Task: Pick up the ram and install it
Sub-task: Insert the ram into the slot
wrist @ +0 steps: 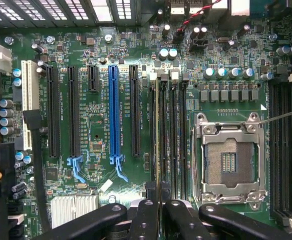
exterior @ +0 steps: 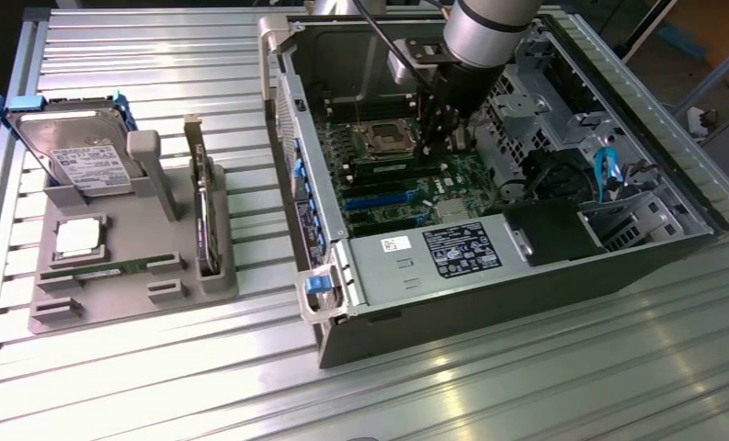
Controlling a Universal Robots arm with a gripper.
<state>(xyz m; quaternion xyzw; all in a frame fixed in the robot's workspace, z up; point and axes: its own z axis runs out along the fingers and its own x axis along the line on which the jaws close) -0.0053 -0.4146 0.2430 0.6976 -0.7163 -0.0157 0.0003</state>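
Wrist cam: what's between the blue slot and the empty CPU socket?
In the wrist view: one long black slot, then the memory slots, with the ram edge-on over them, held by the tool.

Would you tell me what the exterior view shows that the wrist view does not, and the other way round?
Exterior view adds: a gray tray holding a hard drive, a processor chip, an expansion card and a spare ram stick, plus the power supply.
Wrist view adds: the ram, seen edge-on in the grip, and a finned heatsink.
Shared: the gripper, the motherboard, its blue slot and the empty processor socket.
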